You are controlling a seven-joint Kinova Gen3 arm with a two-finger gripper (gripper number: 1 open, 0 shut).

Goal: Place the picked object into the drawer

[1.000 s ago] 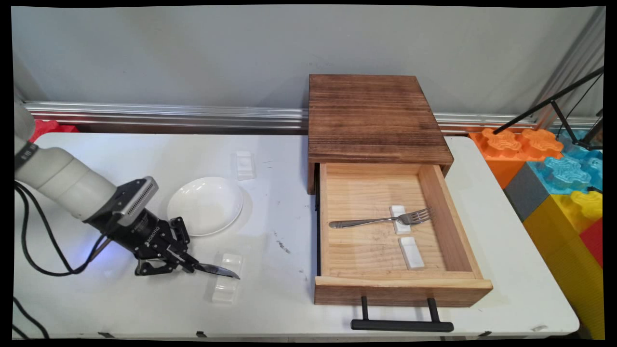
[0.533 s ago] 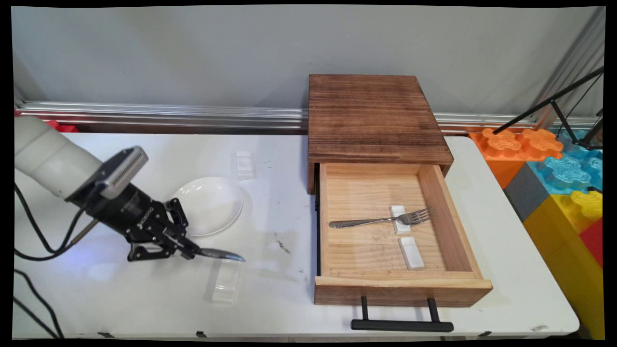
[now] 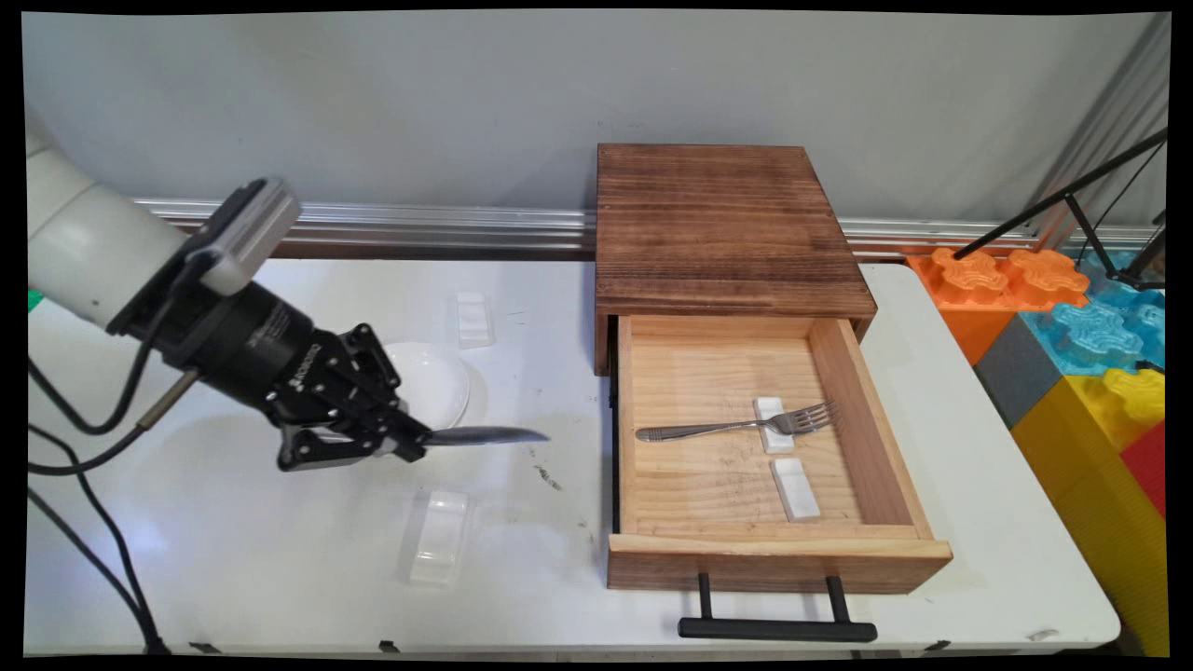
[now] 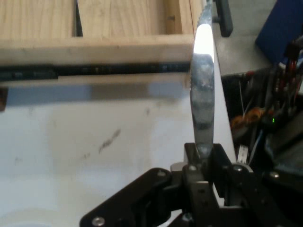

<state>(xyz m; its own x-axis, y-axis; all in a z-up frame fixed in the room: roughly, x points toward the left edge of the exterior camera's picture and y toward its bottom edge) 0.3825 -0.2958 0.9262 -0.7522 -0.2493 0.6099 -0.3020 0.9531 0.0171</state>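
Your lighting: bright, even, overhead. Shadows: soft, faint, on the table (image 3: 233, 578) under the gripper (image 3: 415, 445). Glare: strong white patch near the tip of the knife (image 4: 202, 94), hand view.

Pincer (image 3: 410, 445) black, on a white arm (image 3: 89, 247); grey camera block (image 3: 247, 233) on the wrist. Knife (image 3: 489, 435) silver, bright glare near the tip in the hand view (image 4: 202, 90). Tabletop (image 3: 280, 578) white, a few dark scuff marks (image 3: 545, 475). Plate (image 3: 433, 382) white. Rests on the tabletop white: one (image 3: 438, 539) near, one (image 3: 473, 319) far. Cabinet (image 3: 722, 228) dark brown, streaky grain. Drawer (image 3: 774, 550) pale wood, fine grain; handle (image 3: 778, 629) black. Fork (image 3: 736, 426) silver. Two rests (image 3: 774, 424) (image 3: 795, 487) in the drawer white. Wall (image 3: 373, 102) grey, rail (image 3: 419, 224) silver. Blocks at right orange (image 3: 988, 275), blue (image 3: 1100, 335), yellow (image 3: 1132, 396), grey (image 3: 1016, 373), red (image 3: 1151, 466). Cables (image 3: 84, 522) black.
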